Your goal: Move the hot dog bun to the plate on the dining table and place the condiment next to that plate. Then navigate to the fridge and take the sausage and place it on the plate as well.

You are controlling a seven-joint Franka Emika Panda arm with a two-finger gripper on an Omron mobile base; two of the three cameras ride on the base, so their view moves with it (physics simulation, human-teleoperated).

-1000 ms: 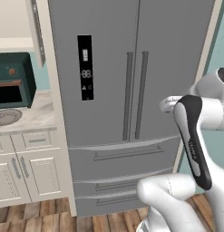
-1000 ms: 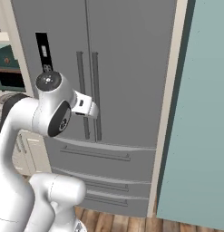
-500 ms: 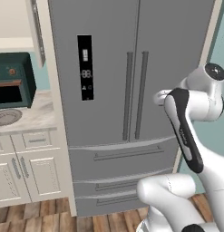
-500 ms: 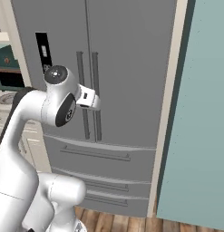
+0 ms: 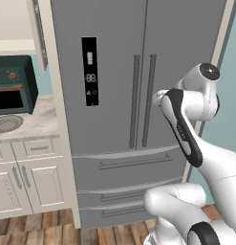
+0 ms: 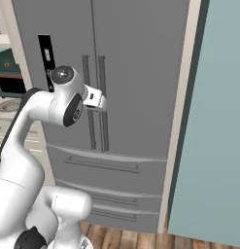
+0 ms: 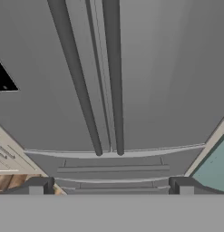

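Observation:
The grey fridge point(image 5: 114, 62) stands right ahead with both doors shut; it also fills the background of the right base view point(image 6: 136, 63) and the hand view point(image 7: 163, 68). Its two long vertical handles point(image 5: 143, 100) meet at the middle seam. My gripper point(image 7: 111, 188) is open, the fingertips point(image 7: 38, 186) wide apart with nothing between them. It hovers in front of the middle of the handles point(image 7: 95, 90), apart from them. In the right base view the hand point(image 6: 96, 98) sits level with the handles point(image 6: 94, 102). The sausage, hot dog bun, condiment, plate and dining table are out of view.
Below the doors are three fridge drawers point(image 5: 129, 165). Left of the fridge a marble counter point(image 5: 28, 129) on white cabinets carries a teal oven point(image 5: 12, 88) and a grey dish point(image 5: 7, 123). A teal wall point(image 6: 214, 121) closes the right side. The floor is wood.
The arm has risen, elbow going up, and the hand has swung up and in toward the fridge handles. The jaws stayed open.

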